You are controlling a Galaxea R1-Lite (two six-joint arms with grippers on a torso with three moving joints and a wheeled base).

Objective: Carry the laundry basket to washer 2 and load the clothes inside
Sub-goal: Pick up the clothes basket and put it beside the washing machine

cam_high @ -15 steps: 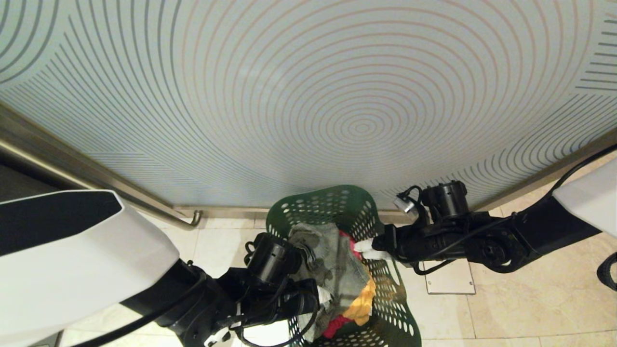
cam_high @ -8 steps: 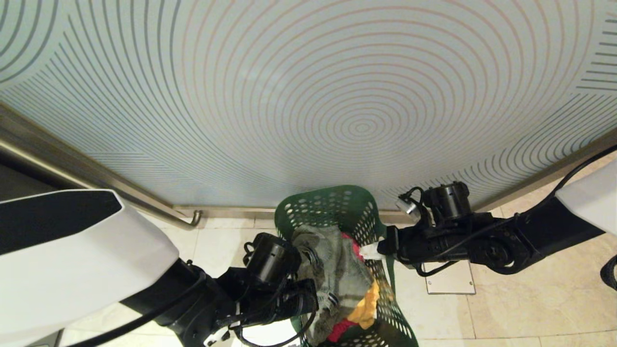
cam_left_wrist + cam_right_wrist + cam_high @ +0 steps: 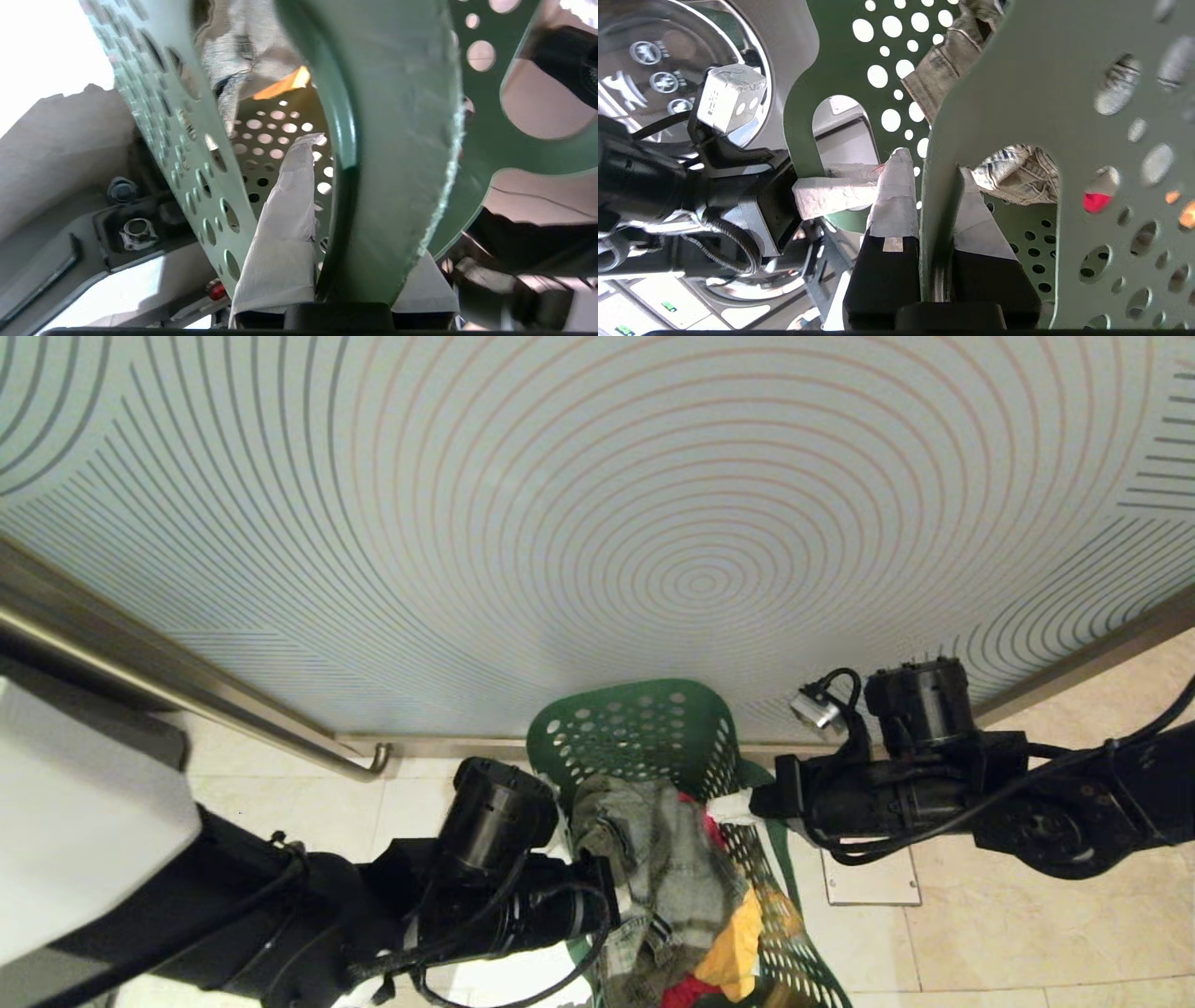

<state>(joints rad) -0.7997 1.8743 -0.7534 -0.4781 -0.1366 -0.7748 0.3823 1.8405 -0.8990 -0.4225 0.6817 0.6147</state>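
Note:
The dark green laundry basket (image 3: 635, 737) hangs between my two arms in front of a patterned wall. The clothes lie in it: a faded denim piece (image 3: 672, 859) on top, a yellow-orange garment (image 3: 738, 943) and a red one (image 3: 686, 991) below. My left gripper (image 3: 618, 907) is shut on the basket's left rim (image 3: 392, 177), one taped finger (image 3: 285, 224) inside the wall. My right gripper (image 3: 733, 807) is shut on the right rim (image 3: 938, 140) beside a handle cut-out. A chrome-ringed round door (image 3: 668, 56) shows behind the left arm; I cannot tell whether it is washer 2.
A frosted panel with concentric lines (image 3: 700, 583) fills the view ahead, with a steel rail (image 3: 187, 686) along its lower left. A metal floor plate (image 3: 873, 887) lies on the beige tiles under the right arm.
The left gripper's fingers have closed on the rim. Both arms have lifted and swung, and the basket with the clothes sits a little higher and nearer in view.

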